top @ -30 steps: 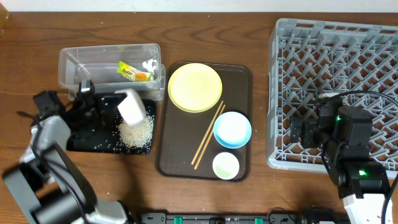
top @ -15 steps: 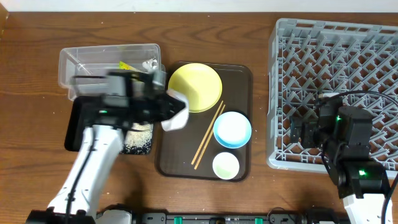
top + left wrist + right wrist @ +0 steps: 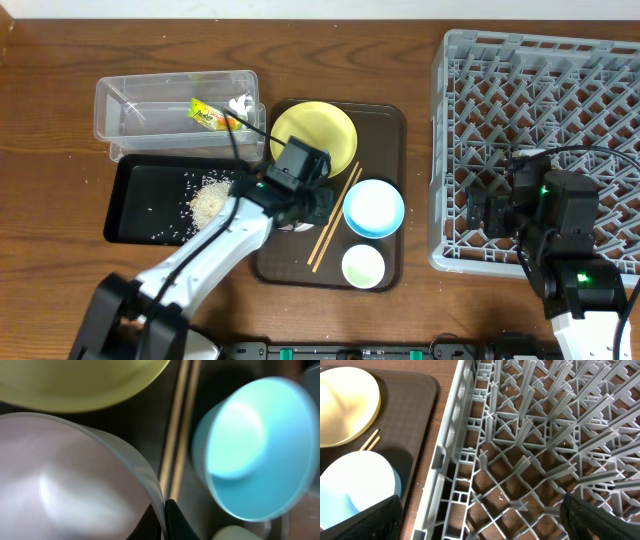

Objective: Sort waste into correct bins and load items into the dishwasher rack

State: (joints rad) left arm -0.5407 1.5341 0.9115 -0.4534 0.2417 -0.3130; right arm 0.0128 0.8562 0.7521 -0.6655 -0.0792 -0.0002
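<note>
My left gripper (image 3: 165, 510) is shut on the rim of the white bowl (image 3: 75, 480), which fills the lower left of the left wrist view. In the overhead view the left gripper (image 3: 312, 212) hangs over the brown serving tray, and the arm hides most of the bowl. Around it lie the yellow plate (image 3: 313, 138), the chopsticks (image 3: 335, 218), the light blue bowl (image 3: 374, 208) and the small cup (image 3: 363, 266). Rice (image 3: 207, 205) is heaped on the black tray (image 3: 135, 225). The wrapper (image 3: 205, 114) and paper scrap (image 3: 240, 103) sit in the clear tub (image 3: 130, 110). My right gripper (image 3: 480, 527) stands open over the dishwasher rack (image 3: 560, 100), holding nothing.
The brown serving tray (image 3: 385, 130) lies between the bins and the rack. The rack's front left wall (image 3: 445, 460) is right under my right gripper. Loose rice grains are scattered across the black tray. Bare wooden table surrounds everything.
My left arm has swung right, from above the black tray to over the serving tray, carrying the white bowl. The rice heap stays on the black tray. The right arm has not moved.
</note>
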